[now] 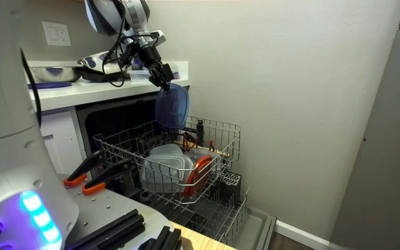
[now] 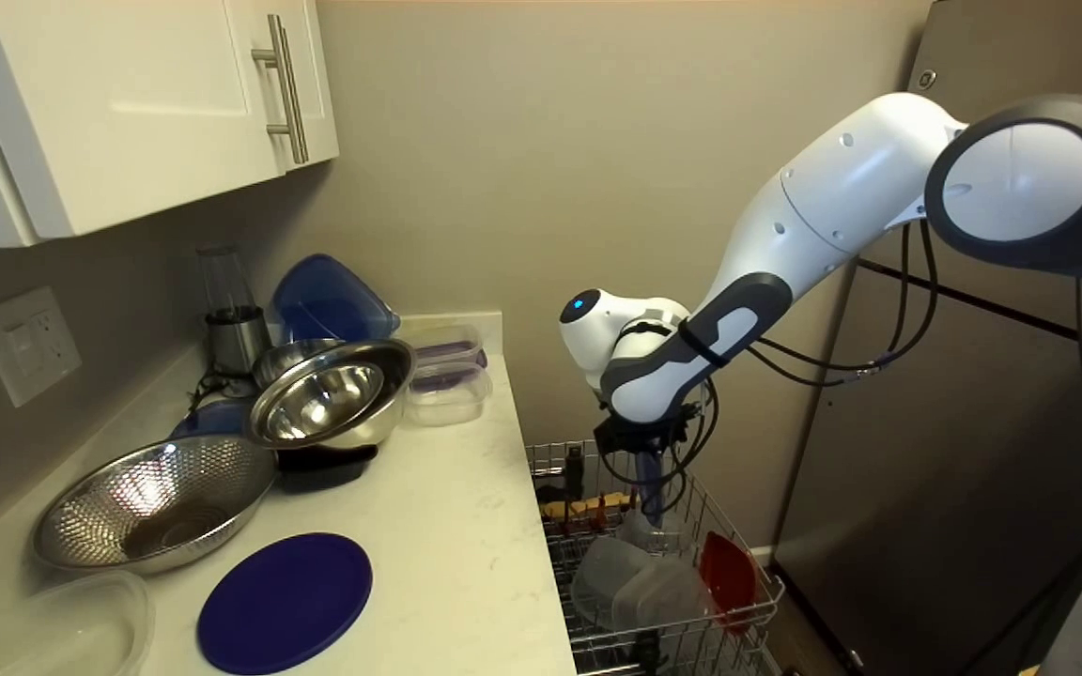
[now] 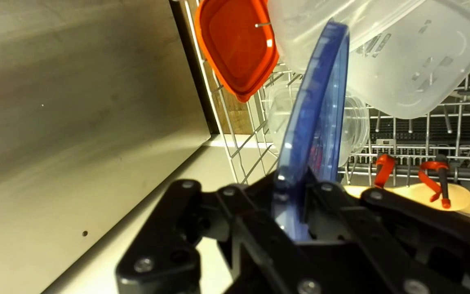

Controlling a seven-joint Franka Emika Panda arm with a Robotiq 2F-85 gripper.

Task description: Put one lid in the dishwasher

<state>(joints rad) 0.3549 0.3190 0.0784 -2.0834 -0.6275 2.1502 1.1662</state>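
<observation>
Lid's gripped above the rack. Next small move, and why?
I'd probably lower the gripper slightly and slowly, keeping the lid on edge: it hangs over the rack, pinched near its top, and in the wrist view it overlaps the clear containers, so a bump seems possible.

A plastic lid [image 1: 172, 107] is looking smooth and glossy, the dishwasher rack [image 1: 186, 169] is showing metal wire, and a textured metal colander [image 2: 132, 498] is gleaming.

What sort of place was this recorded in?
Probably a home kitchen: there is an open under-counter dishwasher, a white countertop and a white wall cabinet above it.
</observation>
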